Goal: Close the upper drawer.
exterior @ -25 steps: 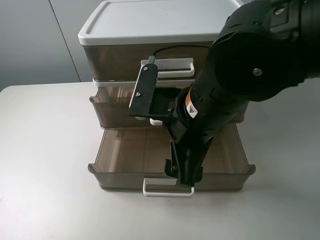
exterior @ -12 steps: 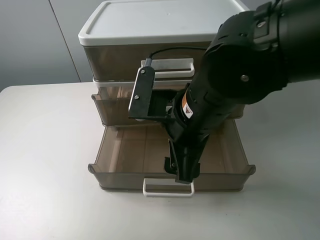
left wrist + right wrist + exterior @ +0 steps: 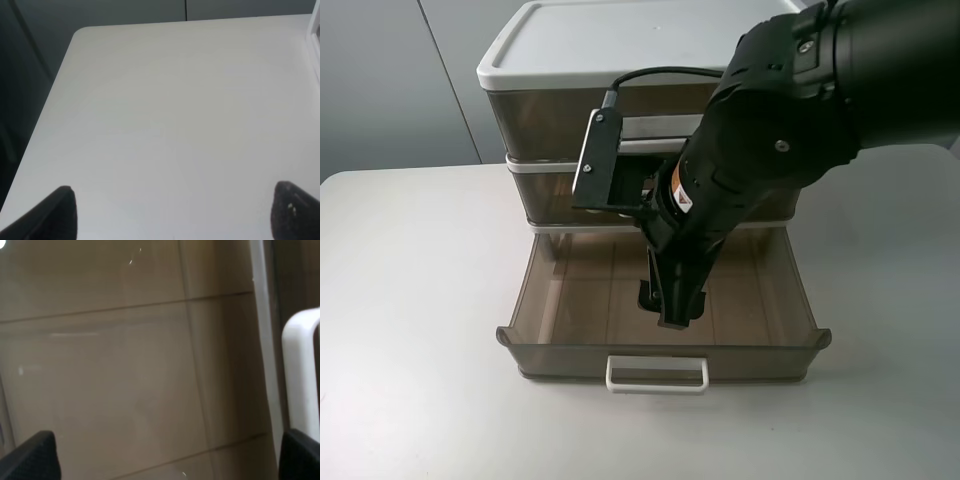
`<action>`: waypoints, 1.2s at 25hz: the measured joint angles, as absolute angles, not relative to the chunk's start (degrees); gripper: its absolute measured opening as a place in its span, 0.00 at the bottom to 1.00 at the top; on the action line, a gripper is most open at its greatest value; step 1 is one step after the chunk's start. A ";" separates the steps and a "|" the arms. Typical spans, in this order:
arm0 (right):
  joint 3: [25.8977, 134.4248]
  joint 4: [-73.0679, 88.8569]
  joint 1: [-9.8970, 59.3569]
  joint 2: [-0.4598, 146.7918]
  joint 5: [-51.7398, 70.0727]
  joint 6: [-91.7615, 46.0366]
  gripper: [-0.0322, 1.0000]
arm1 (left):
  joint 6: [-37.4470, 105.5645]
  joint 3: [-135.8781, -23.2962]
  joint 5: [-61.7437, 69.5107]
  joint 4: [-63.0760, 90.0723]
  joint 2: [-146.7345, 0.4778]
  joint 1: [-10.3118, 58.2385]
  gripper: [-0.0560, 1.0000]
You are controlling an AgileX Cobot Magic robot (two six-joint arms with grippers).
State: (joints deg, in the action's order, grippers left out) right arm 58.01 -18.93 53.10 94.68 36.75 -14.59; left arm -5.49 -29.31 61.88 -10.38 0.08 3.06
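The brown translucent three-drawer cabinet [image 3: 620,40] stands at the back of the table. Its top drawer [image 3: 550,120] is shut. The middle drawer [image 3: 545,195] sits almost flush under it, its handle hidden behind my right arm. The bottom drawer [image 3: 570,290] is pulled far out. My right gripper [image 3: 667,308] points down into the bottom drawer, wrist close against the middle drawer's front. In the right wrist view my right gripper [image 3: 170,460] is open and empty over brown drawer plastic [image 3: 125,365], beside a white handle [image 3: 300,375]. My left gripper [image 3: 172,210] is open over bare table.
The bottom drawer's white handle [image 3: 657,375] juts toward the table's front edge. The white table [image 3: 410,300] stretches left and right of the cabinet. A grey wall stands behind. The left wrist view shows the table's rounded corner [image 3: 82,32].
The middle drawer has slid back from partly open to almost flush. My right arm and gripper moved toward the cabinet with it, from the bottom drawer's front wall to its middle.
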 joint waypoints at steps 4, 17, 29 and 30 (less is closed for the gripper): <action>58.01 -18.93 53.10 94.68 37.48 -13.89 0.67 | -5.49 -29.31 61.88 -10.38 0.08 3.06 0.76; 58.05 9.95 53.82 81.72 51.06 -24.29 0.67 | -5.49 -29.31 61.88 -10.38 0.08 3.06 0.76; 58.26 8.10 21.12 66.12 61.68 -18.24 0.67 | -5.49 -29.31 61.88 -10.38 0.08 3.06 0.76; 58.26 7.97 18.64 65.10 61.94 -17.82 0.67 | -5.49 -29.31 61.88 -10.38 0.08 3.06 0.76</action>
